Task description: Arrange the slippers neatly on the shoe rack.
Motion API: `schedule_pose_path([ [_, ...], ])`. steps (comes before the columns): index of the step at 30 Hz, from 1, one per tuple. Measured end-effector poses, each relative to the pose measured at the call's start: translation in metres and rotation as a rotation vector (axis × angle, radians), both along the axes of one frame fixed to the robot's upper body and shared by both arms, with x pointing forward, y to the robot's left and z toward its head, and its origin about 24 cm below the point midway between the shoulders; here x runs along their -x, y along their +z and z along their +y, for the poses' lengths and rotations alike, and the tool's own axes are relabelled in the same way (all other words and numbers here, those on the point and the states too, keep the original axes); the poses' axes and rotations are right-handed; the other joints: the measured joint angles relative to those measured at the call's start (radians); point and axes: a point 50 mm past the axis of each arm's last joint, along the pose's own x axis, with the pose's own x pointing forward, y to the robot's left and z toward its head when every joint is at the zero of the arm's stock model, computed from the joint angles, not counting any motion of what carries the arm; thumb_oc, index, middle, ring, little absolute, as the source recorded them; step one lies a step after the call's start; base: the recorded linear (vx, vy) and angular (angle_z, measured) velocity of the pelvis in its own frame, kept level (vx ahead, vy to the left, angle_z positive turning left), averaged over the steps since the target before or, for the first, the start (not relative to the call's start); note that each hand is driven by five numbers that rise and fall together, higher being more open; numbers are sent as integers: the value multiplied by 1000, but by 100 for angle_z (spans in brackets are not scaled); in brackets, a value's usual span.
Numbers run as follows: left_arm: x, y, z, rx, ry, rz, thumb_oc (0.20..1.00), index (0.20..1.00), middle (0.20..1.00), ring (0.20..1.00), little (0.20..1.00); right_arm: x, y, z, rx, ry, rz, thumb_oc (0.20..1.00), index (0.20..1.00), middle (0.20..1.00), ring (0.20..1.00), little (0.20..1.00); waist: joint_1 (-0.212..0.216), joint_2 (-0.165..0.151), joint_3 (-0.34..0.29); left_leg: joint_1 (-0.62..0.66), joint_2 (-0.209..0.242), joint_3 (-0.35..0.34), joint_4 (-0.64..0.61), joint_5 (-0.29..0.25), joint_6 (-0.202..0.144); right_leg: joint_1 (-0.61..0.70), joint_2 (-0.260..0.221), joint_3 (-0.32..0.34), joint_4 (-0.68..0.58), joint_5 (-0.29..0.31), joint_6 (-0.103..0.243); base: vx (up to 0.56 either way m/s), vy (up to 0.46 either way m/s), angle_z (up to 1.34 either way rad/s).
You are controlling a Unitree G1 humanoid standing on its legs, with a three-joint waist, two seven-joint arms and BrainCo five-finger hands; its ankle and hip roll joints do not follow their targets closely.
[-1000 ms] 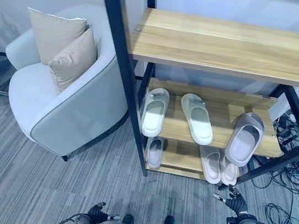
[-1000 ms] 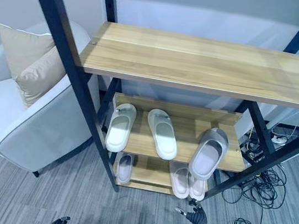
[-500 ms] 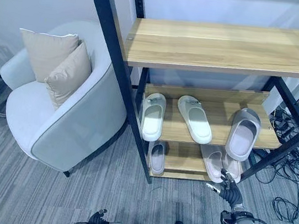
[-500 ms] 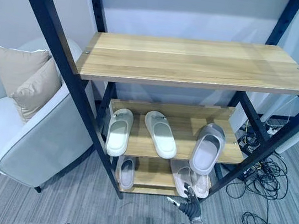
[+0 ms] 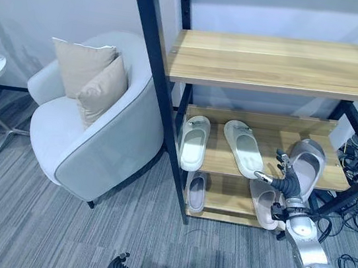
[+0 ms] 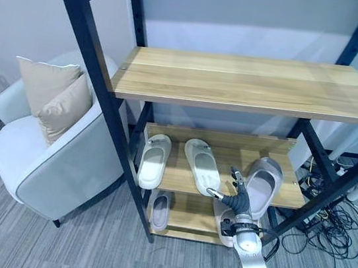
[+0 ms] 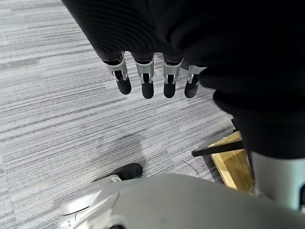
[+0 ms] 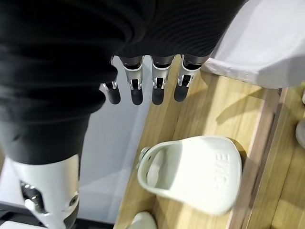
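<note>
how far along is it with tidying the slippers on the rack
Early. Already in place: one white slipper lies straight on the middle shelf, and more slippers sit on the bottom shelf. In hand: nothing yet; the right hand is open, raised between the angled white slipper and the grey slipper. The left hand hangs low over the floor. Left: straighten the angled white one, and the grey one overhanging the front edge.
</note>
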Motion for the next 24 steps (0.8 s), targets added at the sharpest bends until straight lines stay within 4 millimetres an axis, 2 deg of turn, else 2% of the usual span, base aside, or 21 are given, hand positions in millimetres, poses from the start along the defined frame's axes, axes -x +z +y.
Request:
schedule_pose_path([
  [4,-1,0,1,-3,0,-2,1000,1000,1000,1000,1000,-12,0,-7,-3,-59,8,1000,1000,1000,1000,1000,9,0,-3,-30,-3,-20,3,9,1,-23,-2,-10,0,4,-3,4,3,12],
  [5,-2,0,2,-4,0,-4,1000,1000,1000,1000,1000,-12,-3,-9,-14,-72,19,1000,1000,1000,1000,1000,25,-2,-1,-31,-3,-21,3,9,1,-24,-2,-14,0,4,-3,4,5,6],
  [8,-5,1,3,-4,-2,-12,1000,1000,1000,1000,1000,-20,-1,-10,-26,-87,24,1000,1000,1000,1000,1000,38,-5,12,-63,-4,-28,3,15,0,-46,-5,-33,0,5,-3,-78,17,11],
  [11,-21,4,0,7,-9,-60,1000,1000,1000,1000,1000,-43,26,-16,-43,-94,-58,1000,1000,1000,1000,1000,49,7,63,-126,-9,-41,3,43,-2,-109,-9,-37,0,28,0,-80,15,11],
  [18,-24,4,0,0,-37,-63,1000,1000,1000,1000,1000,-46,28,-5,-55,-50,-69,1000,1000,1000,1000,1000,49,5,90,-148,-8,-51,3,47,-6,-127,-8,-48,0,22,8,6,9,4],
  [22,-25,5,3,-8,-39,-66,1000,1000,1000,1000,1000,-41,23,6,-136,-61,-75,1000,1000,1000,1000,1000,39,-6,97,-147,-8,-51,3,47,-6,-126,-9,-49,0,27,0,0,0,0],
  [24,-25,5,4,-11,-38,-64,1000,1000,1000,1000,1000,-36,13,15,-197,-72,-55,1000,1000,1000,1000,1000,32,-8,98,-141,-8,-51,3,47,-6,-119,-9,-49,0,27,0,18,6,0],
])
